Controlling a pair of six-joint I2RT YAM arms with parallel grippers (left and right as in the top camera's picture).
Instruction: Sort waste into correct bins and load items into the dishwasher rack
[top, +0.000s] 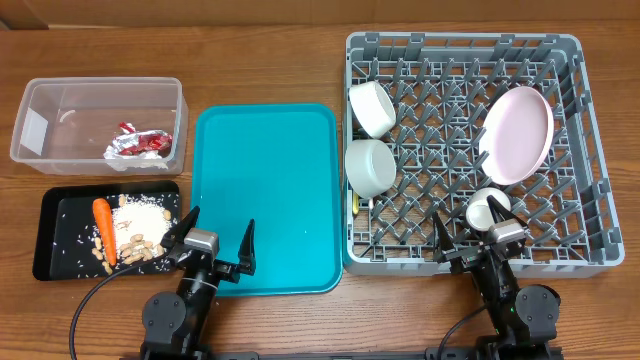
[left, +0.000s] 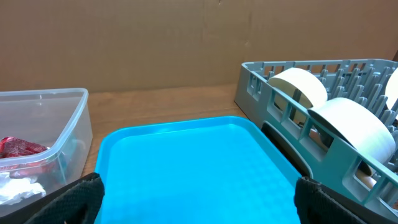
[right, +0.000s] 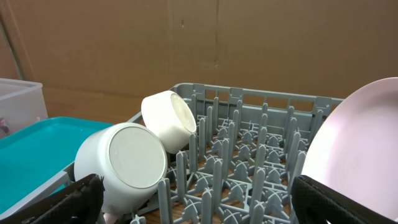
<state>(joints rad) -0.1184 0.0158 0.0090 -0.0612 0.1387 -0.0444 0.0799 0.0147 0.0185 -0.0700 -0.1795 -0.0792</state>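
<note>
Overhead: my left gripper (top: 218, 238) and right gripper (top: 478, 235) gape empty along the bottom; the square grey plastic rack (top: 460, 42) fills the right. Left wrist: teal plastic tray (left: 186, 168), centre. Right wrist: two round white bowls (right: 127, 158) racked, left.

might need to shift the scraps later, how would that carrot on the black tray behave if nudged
The carrot looks round and tapered, so a nudge would probably roll it in a curve, though the rice beside it may stop it. It lies straight, so likely stiff. Its smooth skin might slip in a pincer.
</note>
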